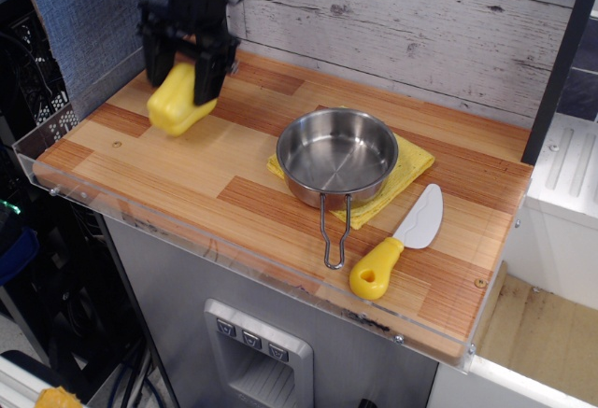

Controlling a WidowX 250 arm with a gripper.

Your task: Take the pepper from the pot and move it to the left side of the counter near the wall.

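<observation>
The yellow pepper (176,102) is held between my black gripper's (183,79) fingers, at the left part of the counter (187,175) close to the blue-grey wall (89,16). Its underside is at or just above the wood; I cannot tell whether it touches. The gripper is shut on the pepper from above. The steel pot (337,158) stands empty in the middle of the counter, its wire handle pointing to the front edge.
A yellow cloth (411,163) lies under the pot. A white toy knife with a yellow handle (397,242) lies at the front right. A whitewashed plank wall (420,25) backs the counter. A clear acrylic rim (215,240) runs along the front edge.
</observation>
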